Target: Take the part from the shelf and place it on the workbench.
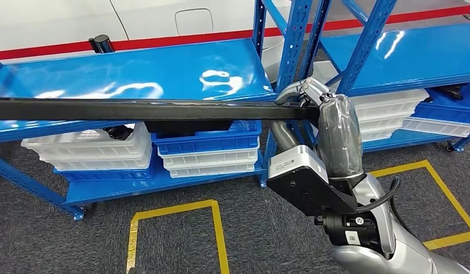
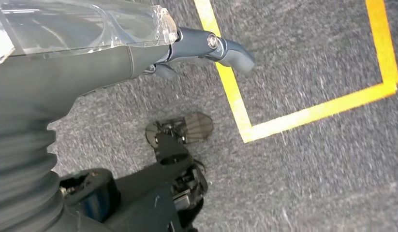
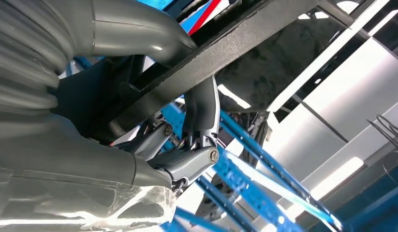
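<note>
Gripping one end of the part [image 1: 135, 108], the right hand [image 1: 304, 94] has its fingers [image 3: 202, 113] curled round the bar from one side and its thumb over the other, palm raised in front of a blue shelf upright [image 1: 292, 43]. Part: long, slim, black bar, straight, matt and finely textured on its flat faces, glossy along the upper edge; a thicker black block hangs under it near mid-length. It lies level, running from the hand out past the head view's left edge, across the front of the blue shelf [image 1: 135, 71] and above the stacked white and blue bins [image 1: 207, 151] on the lower tier. Left hand [image 2: 206, 46]: hanging over grey carpet [image 2: 308, 159] beside yellow floor tape [image 2: 293, 121], fingers loosely extended, holding nothing.
</note>
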Tool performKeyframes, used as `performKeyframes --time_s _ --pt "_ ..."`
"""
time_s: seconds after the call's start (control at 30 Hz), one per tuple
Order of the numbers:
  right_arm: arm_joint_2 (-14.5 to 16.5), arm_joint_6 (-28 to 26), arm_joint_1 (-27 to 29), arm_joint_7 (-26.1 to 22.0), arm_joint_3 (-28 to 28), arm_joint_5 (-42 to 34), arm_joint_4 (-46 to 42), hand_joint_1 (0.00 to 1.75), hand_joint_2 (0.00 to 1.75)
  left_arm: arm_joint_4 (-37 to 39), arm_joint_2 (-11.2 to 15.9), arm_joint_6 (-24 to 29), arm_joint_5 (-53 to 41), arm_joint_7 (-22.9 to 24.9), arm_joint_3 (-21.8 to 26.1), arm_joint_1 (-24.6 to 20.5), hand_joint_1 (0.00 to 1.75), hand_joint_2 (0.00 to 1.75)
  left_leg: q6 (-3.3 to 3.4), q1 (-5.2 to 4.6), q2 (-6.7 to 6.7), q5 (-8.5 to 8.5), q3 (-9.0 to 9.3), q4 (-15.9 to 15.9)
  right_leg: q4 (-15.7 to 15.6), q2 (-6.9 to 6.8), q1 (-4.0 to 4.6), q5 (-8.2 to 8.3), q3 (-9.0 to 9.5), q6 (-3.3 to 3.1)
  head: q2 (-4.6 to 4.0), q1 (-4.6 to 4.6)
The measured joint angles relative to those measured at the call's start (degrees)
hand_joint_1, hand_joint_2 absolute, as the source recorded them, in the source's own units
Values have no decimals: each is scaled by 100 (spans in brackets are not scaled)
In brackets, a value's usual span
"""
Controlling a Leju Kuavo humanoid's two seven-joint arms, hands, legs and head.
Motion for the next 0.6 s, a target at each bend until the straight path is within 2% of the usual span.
performKeyframes --time_s 0.03,0.07,0.1,0.17,0.2,0.23,0.27,0.3,0.37,0.4,0.43,0.47,0.53,0.57,0.6 --pt "-1 2 -1 0 0 2 1 175 175 0 2 1 -2 1 0 2 0 175 -30 4 -3 -19 -27 22 -18 -9 -13 43 -25 -27 0 1" --pt "1 3 -2 -1 1 3 1 175 175 0 3 1 -2 1 0 5 0 175 -64 10 -7 -127 -80 124 -34 -18 -34 93 -63 -61 0 -4" --pt "3 4 -2 -2 3 4 1 175 175 1 4 2 -2 0 -1 7 0 175 -102 23 -11 -325 -172 348 -50 -28 -57 148 -112 -90 -1 -12" --pt "9 4 2 -5 8 8 0 175 175 1 4 6 -17 -20 -2 8 0 175 -175 71 -13 -850 -439 1115 -51 -33 -68 233 -226 -116 -1 -27" --pt "10 4 10 -7 11 11 0 175 175 1 4 10 -27 -34 -2 7 0 175 -205 92 -13 -1017 -554 1505 -50 -33 -69 274 -285 -113 0 -31" --pt "10 5 19 -9 15 14 1 175 175 1 5 15 -36 -48 -2 8 0 175 -228 109 -13 -1057 -599 1748 -49 -33 -71 314 -342 -103 -1 -31" --pt "10 5 31 -11 19 16 1 175 175 1 5 19 -40 -55 -2 8 0 175 -246 126 -12 -977 -540 1781 -47 -33 -73 355 -394 -89 -1 -32" --pt "10 5 39 -14 22 18 0 175 175 1 5 22 -40 -56 -2 7 0 175 -257 140 -12 -828 -382 1603 -45 -33 -77 391 -437 -71 -1 -32" --pt "9 4 44 -19 23 22 0 175 175 0 5 26 -42 -56 -2 0 0 175 -259 154 -15 -571 194 739 -33 -31 -76 445 -499 -23 0 -34" --pt "9 4 43 -21 21 25 -1 175 175 0 5 29 -44 -57 -2 -8 0 175 -239 147 -24 -536 432 339 -25 -30 -70 469 -522 7 0 -34" --pt "8 4 41 -23 20 28 -1 175 175 0 5 31 -46 -59 -2 -14 0 175 -212 137 -31 -541 591 53 -15 -30 -61 493 -543 38 0 -34" --pt "8 4 40 -24 19 31 -1 175 175 0 5 32 -49 -61 -2 -16 0 175 -175 122 -37 -566 637 -60 -10 -28 -51 517 -562 71 0 -33" --pt "7 2 41 -24 17 33 -1 175 175 -1 5 32 -53 -63 -2 -8 0 175 -83 115 -35 -541 599 -82 19 -26 -65 532 -596 130 0 -29" --pt "5 0 42 -24 15 32 -1 175 175 -1 5 32 -55 -63 -2 -5 0 175 -31 115 -32 -513 582 -85 107 -25 -76 463 -642 153 0 -26" --pt "4 -3 44 -24 13 32 -1 175 175 0 7 34 -54 -63 -2 -6 0 175 17 116 -27 -483 563 -92 327 -25 -85 314 -739 171 0 -22"
